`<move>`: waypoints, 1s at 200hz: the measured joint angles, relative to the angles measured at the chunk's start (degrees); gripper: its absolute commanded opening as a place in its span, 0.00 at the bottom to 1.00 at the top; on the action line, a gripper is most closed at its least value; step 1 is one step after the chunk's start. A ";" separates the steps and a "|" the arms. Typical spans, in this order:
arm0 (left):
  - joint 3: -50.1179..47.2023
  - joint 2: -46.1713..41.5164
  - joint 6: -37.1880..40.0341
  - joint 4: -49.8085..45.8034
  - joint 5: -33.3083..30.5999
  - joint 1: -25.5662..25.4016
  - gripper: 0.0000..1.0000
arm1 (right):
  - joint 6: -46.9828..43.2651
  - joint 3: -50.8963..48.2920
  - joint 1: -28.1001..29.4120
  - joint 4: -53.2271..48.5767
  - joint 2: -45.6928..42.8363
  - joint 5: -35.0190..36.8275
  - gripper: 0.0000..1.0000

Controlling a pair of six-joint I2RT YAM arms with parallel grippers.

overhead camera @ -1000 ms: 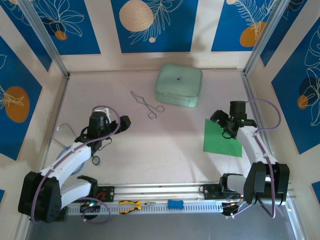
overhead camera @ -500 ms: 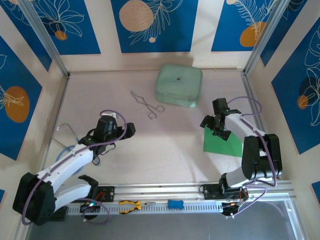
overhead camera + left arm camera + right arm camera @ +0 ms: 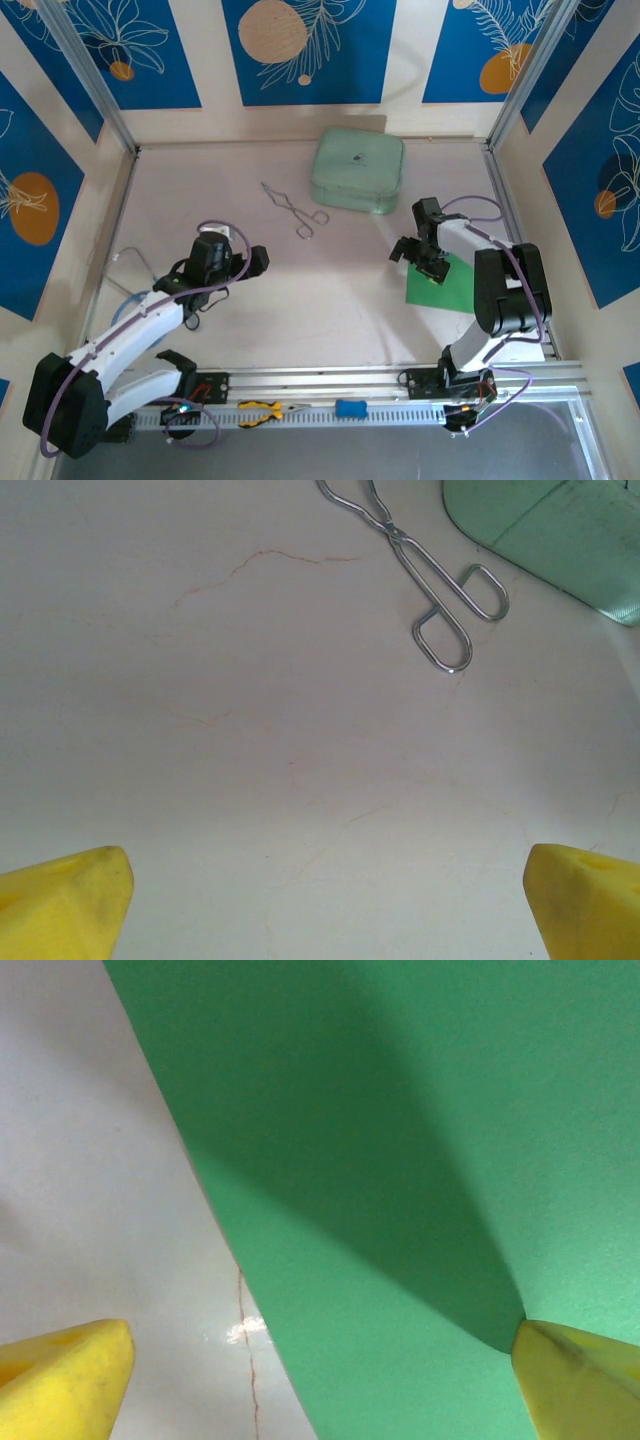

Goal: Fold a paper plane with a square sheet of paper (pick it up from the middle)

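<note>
- left gripper [image 3: 320, 908]: over bare table [image 3: 300, 310] on the left-centre, jaws spread wide, nothing between them. Yellow fingertips [image 3: 65, 900] at the lower corners of the left wrist view.
- metal tongs [image 3: 293, 208]: flat on the table beyond the left gripper, loop handles toward the near side, well apart from it.
- yellow-handled pliers [image 3: 262, 410] and a small blue item [image 3: 350, 408]: on the rail at the near edge, between the arm bases.
- mint-green case [image 3: 358, 170]: far centre near the back wall, just right of the tongs.
- right gripper [image 3: 422, 256]: low over the left edge of the sheet, jaws spread wide, gripping nothing. One fingertip [image 3: 65, 1375] over bare table, the other over the paper; contact unclear.
- square sheet of paper [image 3: 458, 288]: flat and unfolded on the right side, nearer than the case, partly under the right arm.
</note>
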 measured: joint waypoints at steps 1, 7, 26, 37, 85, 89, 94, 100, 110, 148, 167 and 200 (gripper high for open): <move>0.00 0.00 -0.02 -0.04 0.00 0.00 1.00 | -0.02 0.07 0.04 -0.04 0.04 0.00 0.95; 0.00 0.00 -0.02 -0.13 -0.02 0.00 1.00 | -0.09 0.50 0.42 -0.33 0.44 0.00 0.94; 0.00 0.00 0.00 -0.68 -0.15 0.00 1.00 | -0.61 1.79 1.60 -1.36 1.55 -0.15 0.93; 0.00 -0.07 -0.02 -0.92 -0.15 0.00 1.00 | -1.09 2.25 2.43 -1.92 1.75 -0.42 0.93; 0.00 -1.86 -0.02 -1.49 -0.94 0.00 1.00 | -2.10 2.93 6.23 -3.34 2.45 -2.40 0.93; 0.00 -1.88 -0.02 -1.51 -1.03 0.00 1.00 | -2.08 3.04 6.91 -3.45 2.58 -2.51 0.93; 0.00 -1.95 -0.02 -1.57 -1.05 0.00 1.00 | -2.08 3.13 7.65 -3.48 2.67 -2.51 0.93; 0.00 -1.95 -0.02 -1.64 -1.05 0.00 1.00 | -2.08 3.19 8.63 -3.52 2.89 -2.51 0.93; 0.00 -1.97 -0.02 -1.86 -1.05 0.00 1.00 | -2.05 3.45 10.21 -3.72 3.17 -2.51 0.93; 0.00 -1.97 0.00 -2.01 -1.05 0.00 1.00 | -1.88 4.20 13.49 -3.72 3.41 -3.50 0.94; 0.00 -1.97 0.00 -2.03 -1.05 0.00 1.00 | -1.99 4.94 13.70 -3.98 3.26 -3.58 0.95; 0.00 -1.97 0.22 -2.03 -1.01 0.00 1.00 | -2.82 5.03 7.08 -3.87 0.33 -3.34 0.94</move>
